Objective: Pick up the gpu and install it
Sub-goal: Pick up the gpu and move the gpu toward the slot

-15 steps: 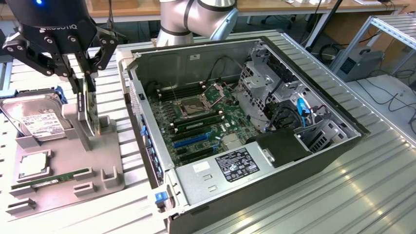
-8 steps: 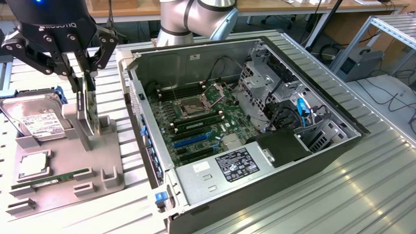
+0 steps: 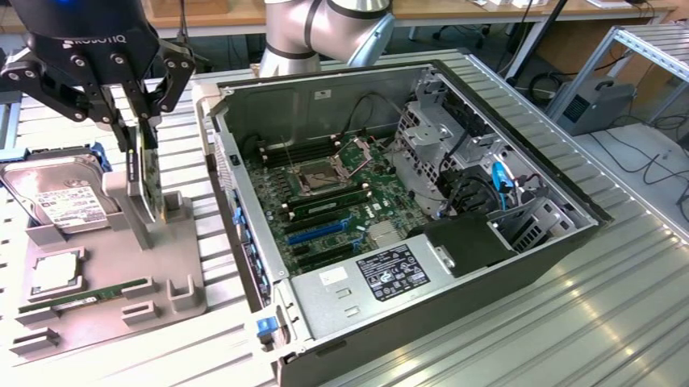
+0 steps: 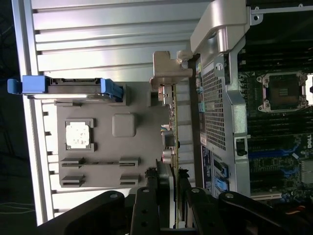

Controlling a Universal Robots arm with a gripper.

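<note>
- A ribbed metal table [image 3: 603, 322] is seen, with a grey tray [image 3: 177, 274] at the exterior view's left, an open case [image 3: 431, 322] at centre, and desks [image 3: 453, 10] and a rack [image 3: 646, 44] behind.
- The gpu [image 3: 140, 173] [image 4: 174, 125], thin and dark with a greenish edge, is stood on edge in the tray, beside the case.
- The gripper [image 3: 135, 121] [image 4: 171, 196] is clamped on the gpu's upper edge.

A silvery table of ribbed aluminium profiles [image 3: 603, 322] is seen carrying two things. A flat grey plastic parts holder [image 3: 177, 270] is laid on it at the exterior view's left. Just beside it, an open black-and-silver computer tower case [image 3: 453, 318] is laid on its side.
</note>
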